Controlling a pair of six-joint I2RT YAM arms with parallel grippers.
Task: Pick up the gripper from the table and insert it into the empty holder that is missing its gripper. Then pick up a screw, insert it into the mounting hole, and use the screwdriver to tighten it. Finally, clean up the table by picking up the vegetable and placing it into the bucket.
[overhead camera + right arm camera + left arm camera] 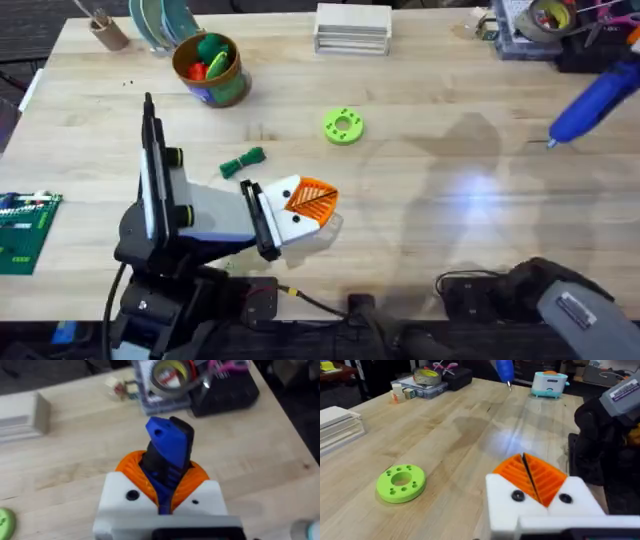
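L gripper (pixel 525 476): we see its orange pads (pixel 547 480) pressed together w/ nothing between; it sits low over the table (pixel 450 200), near the front edge, left of centre.
R gripper (pixel 162 477): clamped on the blue screwdriver (pixel 167 442), gripping the body btwn the pads.
Screwdriver pos: held up off the table at the far right (pixel 600 95), tip pointing down-left and touching nothing we can make out.
Insert step: we can't confirm from these views; no judgement either way.
Screw step: we reckon it's the one in hand, since the driver is already picked up, but we can't tell if a screw is seated or tightened.
Vegetable (pixel 243 161): lying on the table just beyond the L gripper, so not yet cleaned up.
Bucket (pixel 228 88): far left of the table, upright, well apart from the vegetable; some red + green bits inside.
Lime disc (pixel 343 125): flat on the table mid-way, likely part of the job.
Left to do, our guess: finish tightening if needed, then veg → bucket.
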